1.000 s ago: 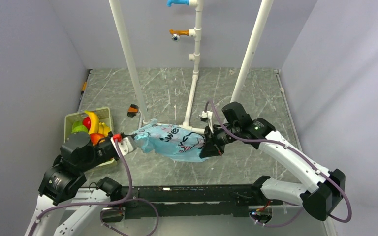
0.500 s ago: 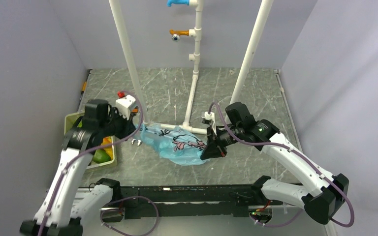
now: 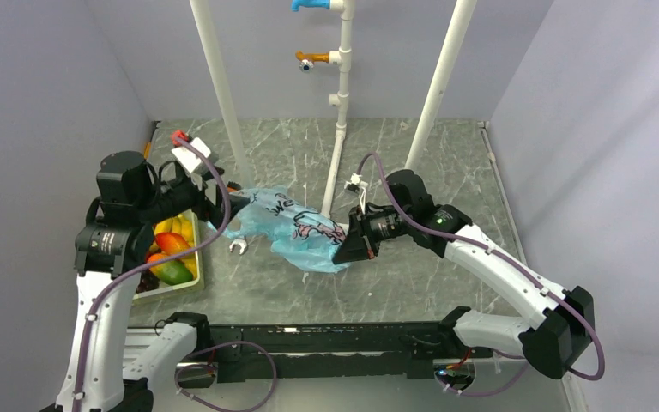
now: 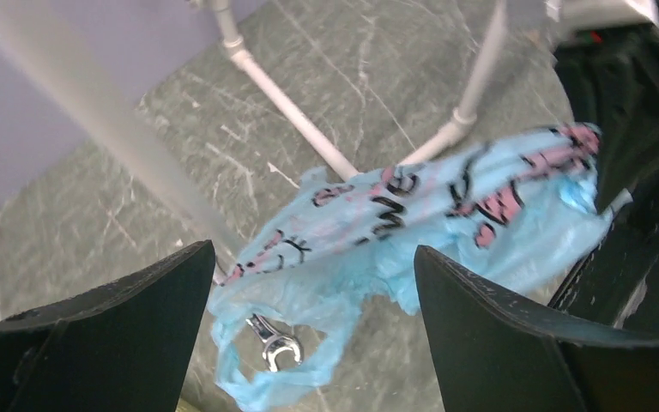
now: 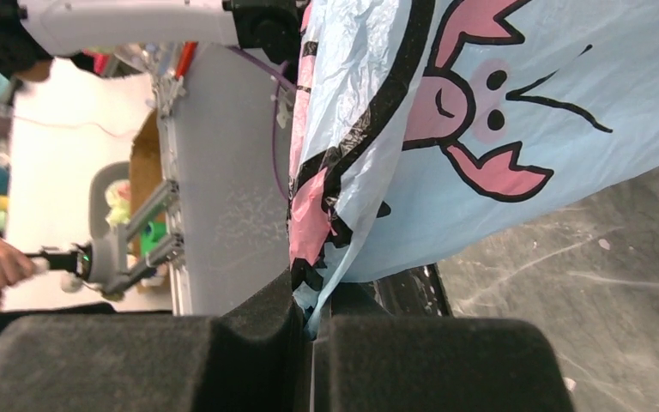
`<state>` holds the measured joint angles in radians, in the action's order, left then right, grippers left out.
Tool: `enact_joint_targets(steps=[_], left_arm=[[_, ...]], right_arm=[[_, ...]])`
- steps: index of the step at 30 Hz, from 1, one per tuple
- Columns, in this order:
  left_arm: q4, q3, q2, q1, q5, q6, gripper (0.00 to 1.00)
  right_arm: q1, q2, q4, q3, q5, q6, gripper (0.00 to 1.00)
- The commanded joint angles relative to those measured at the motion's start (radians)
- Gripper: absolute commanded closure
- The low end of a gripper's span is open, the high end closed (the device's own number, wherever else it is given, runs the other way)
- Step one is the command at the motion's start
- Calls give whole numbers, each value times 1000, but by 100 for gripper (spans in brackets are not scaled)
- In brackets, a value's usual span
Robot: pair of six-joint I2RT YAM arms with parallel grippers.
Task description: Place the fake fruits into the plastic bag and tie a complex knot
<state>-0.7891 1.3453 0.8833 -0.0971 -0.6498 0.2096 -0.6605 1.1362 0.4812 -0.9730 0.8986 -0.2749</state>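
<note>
Here, the plastic bag (image 3: 296, 230) hangs crumpled above the grey table (image 3: 287, 154) before the white pipe frame (image 3: 341, 129), its right end pinched between the closed fingers of the right gripper (image 5: 311, 319). The left gripper (image 4: 313, 251) hovers over its left end, fingers spread wide, holding nothing. The print shows pink cartoon figures and black strokes; no word is legible. The fake fruits (image 3: 170, 249) sit in a green basket (image 3: 168, 290) at the left, apart from the bag.
</note>
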Motion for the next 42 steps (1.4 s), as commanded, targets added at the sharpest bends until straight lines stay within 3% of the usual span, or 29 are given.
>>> enact_joint_targets(steps=[1, 5, 8, 11, 16, 23, 27, 29, 31, 33, 36, 37, 38, 40, 42], left_arm=[[1, -67, -59, -75, -214, 216, 16], [-21, -155, -68, -363, -100, 229, 37], [67, -233, -57, -454, -5, 181, 32], [154, -273, -15, -476, 82, 129, 23], [255, -273, 66, -492, 206, 33, 24], [277, -318, 120, -528, 118, -88, 19], [269, -352, 103, -536, 141, -95, 22], [267, -353, 91, -536, 127, -117, 17], [302, -375, 79, -535, 99, -179, 4], [348, -398, 74, -535, 97, -241, 2], [351, -374, 83, -533, 126, -243, 45], [330, -354, 80, -517, 121, -229, 67], [303, -337, 71, -487, 91, -200, 83], [248, -310, 38, -393, -8, -141, 100], [134, -274, 16, -265, -157, -59, 100]], right_arm=[[1, 13, -159, 15, -9, -171, 100], [-3, 4, -208, 32, 17, -197, 100], [-6, 2, -220, 25, 43, -179, 100], [-13, -7, -229, 13, 67, -161, 100], [-43, -31, -170, -5, 71, -77, 100], [-42, -47, -149, -16, 60, -46, 100], [-40, -47, -102, -37, 58, -11, 100], [-34, -57, -100, -29, 55, -15, 100], [-33, -54, -124, -25, 66, -40, 100], [-33, -37, -146, -33, 87, -57, 100], [-31, -17, -103, -59, 87, -26, 100], [-30, -16, -57, -73, 86, 10, 100], [-28, -19, 18, -85, 79, 51, 100], [-14, -37, 124, -95, 49, 136, 100], [2, -57, 228, -100, -9, 213, 100]])
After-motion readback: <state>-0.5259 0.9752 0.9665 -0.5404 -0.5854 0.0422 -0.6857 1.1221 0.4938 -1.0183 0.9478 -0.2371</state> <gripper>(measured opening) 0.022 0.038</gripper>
